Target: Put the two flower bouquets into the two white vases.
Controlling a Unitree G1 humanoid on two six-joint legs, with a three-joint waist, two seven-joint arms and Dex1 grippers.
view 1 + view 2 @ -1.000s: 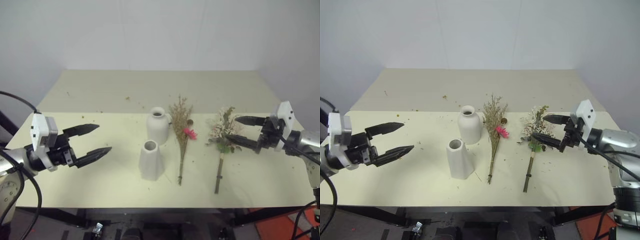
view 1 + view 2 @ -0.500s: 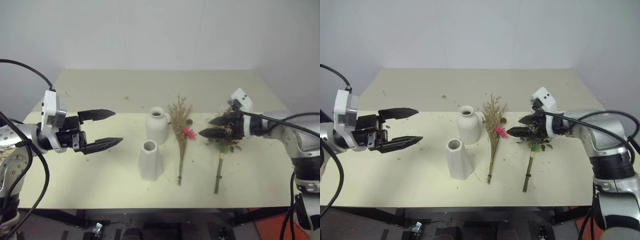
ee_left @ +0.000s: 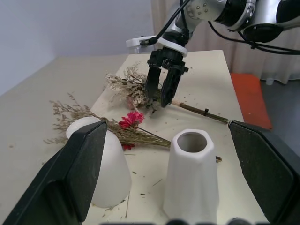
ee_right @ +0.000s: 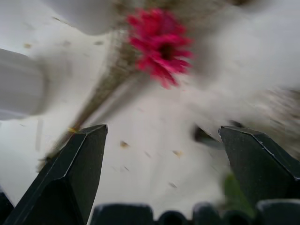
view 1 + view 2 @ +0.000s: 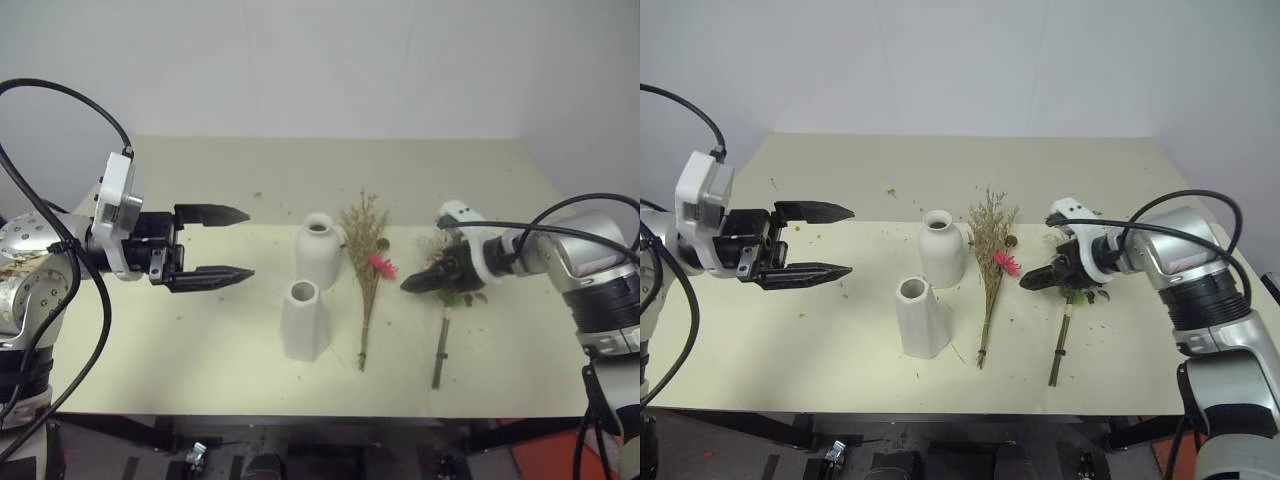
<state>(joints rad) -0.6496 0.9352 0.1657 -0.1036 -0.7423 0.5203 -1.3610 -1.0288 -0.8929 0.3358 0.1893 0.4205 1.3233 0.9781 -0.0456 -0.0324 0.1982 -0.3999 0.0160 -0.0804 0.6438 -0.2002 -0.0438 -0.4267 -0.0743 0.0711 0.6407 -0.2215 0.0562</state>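
Reaching step: the right hand [image 3: 162,91], fingers apart, points down just over the fuller bouquet [image 5: 447,272] lying on the worktop [image 5: 180,340]; next it must straddle the stem and close. The left hand [image 5: 215,245], also spread, hovers beside both vases [image 5: 303,320]. The left wrist view shows the right fingers' gap; the head views don't.

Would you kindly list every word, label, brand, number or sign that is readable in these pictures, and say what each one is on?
None: no readable text anywhere.
The rounded vase, the faceted vase, both bouquets and the table carry no lettering.
The left gripper and right gripper housings show no legible marking.
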